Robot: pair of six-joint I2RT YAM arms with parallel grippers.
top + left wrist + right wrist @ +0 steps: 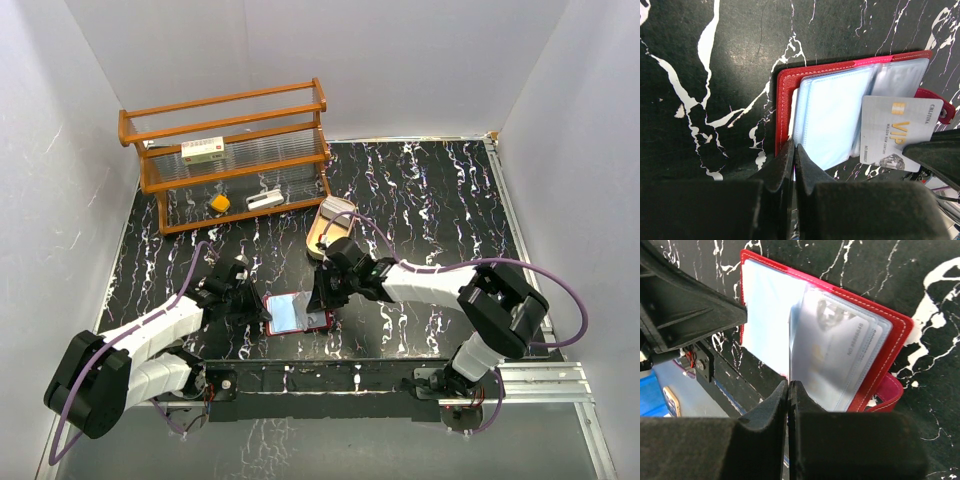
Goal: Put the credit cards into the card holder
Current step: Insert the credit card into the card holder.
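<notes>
The card holder (pixel 290 314) lies open on the table, dark red with pale bluish-grey pockets (pixel 832 117). One credit card (pixel 897 131), whitish-grey with gold VIP print, is held over the pockets on the snap-tab side. Its edge reaches past the red cover. Another credit card (pixel 840 347), in a clear pocket, looks hazy in the right wrist view. My right gripper (pixel 790 384) is shut at the held card's corner, its dark finger (pixel 935 155) lying across it. My left gripper (pixel 794 147) is shut, with its tips at the holder's near edge where red cover meets pocket. Whether it pinches a leaf is unclear.
A wooden rack (pixel 230 160) at the back left holds a white red-labelled box (pixel 203 150). A small yellow item (pixel 219 204) and a white object (pixel 264 200) sit beneath it. A tan oval tray (pixel 332 225) lies just behind my right gripper (pixel 322 297).
</notes>
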